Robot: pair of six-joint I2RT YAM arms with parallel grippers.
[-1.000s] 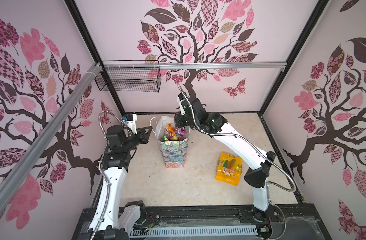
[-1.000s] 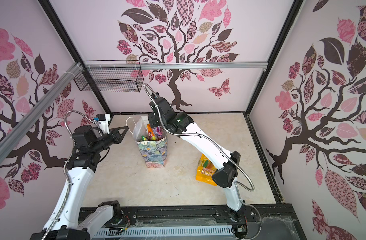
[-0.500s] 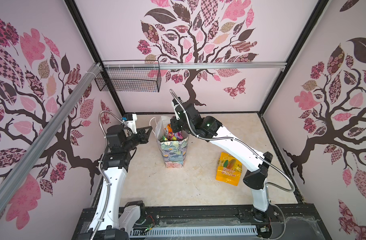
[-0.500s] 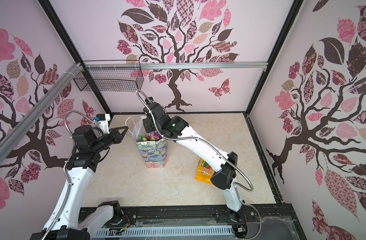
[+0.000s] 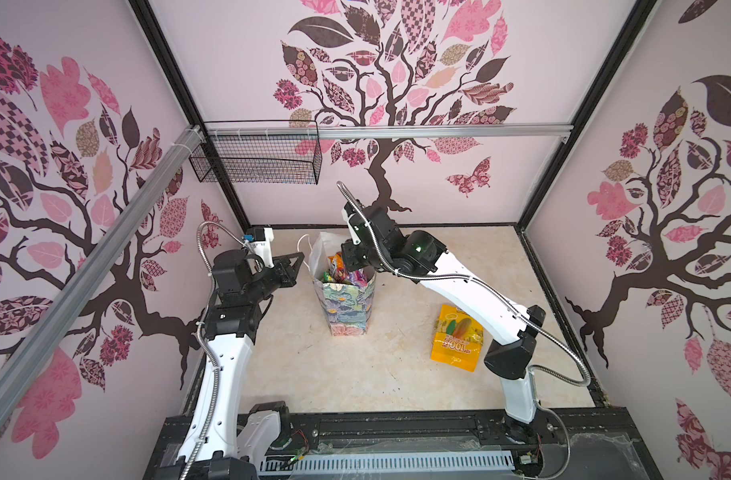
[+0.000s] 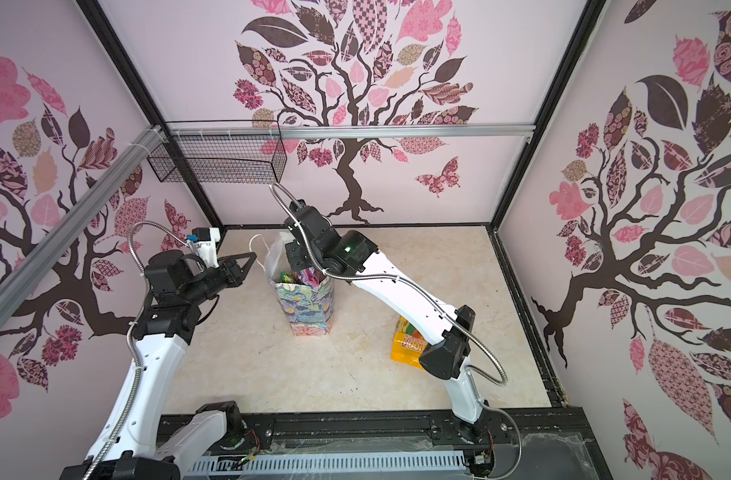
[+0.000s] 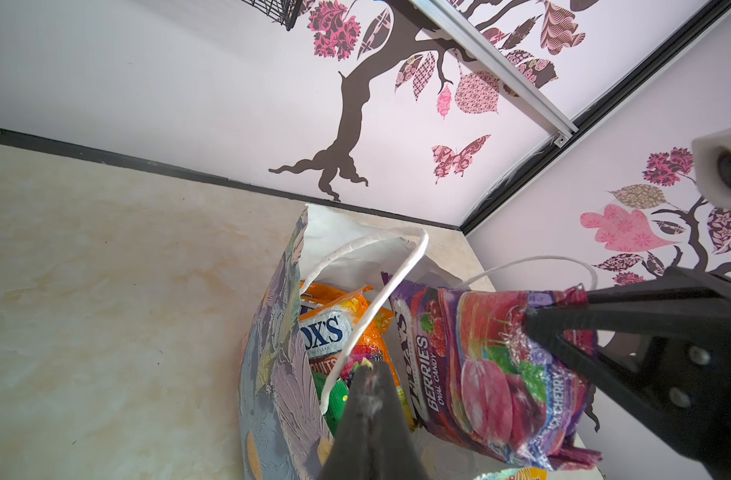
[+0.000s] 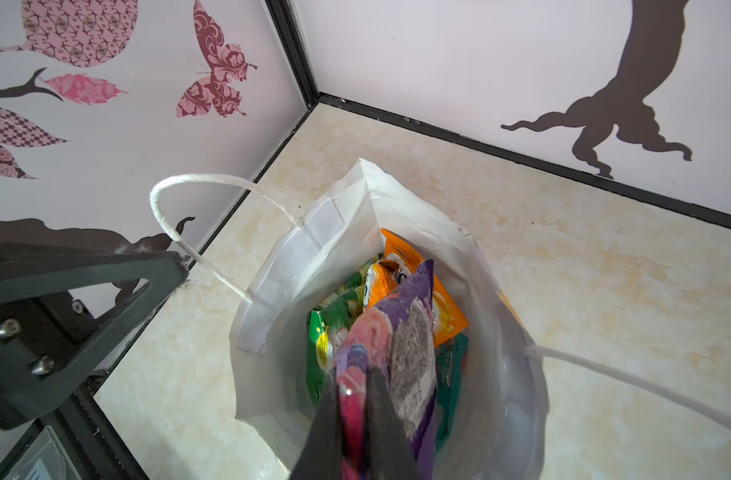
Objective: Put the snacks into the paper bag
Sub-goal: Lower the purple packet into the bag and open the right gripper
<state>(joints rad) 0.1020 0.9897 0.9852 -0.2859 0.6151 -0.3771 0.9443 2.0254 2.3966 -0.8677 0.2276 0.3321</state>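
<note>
Purple berry packet hangs clenched in my right claw over the open mouth of the paper bag, which stands upright near the centre of both top views. An orange packet and a green packet sit inside. My left claw is spread open beside the bag's white cord handle. One yellow packet lies on the floor, right of centre, well apart.

Glossy plastic snacks; matt paper bag.
</note>
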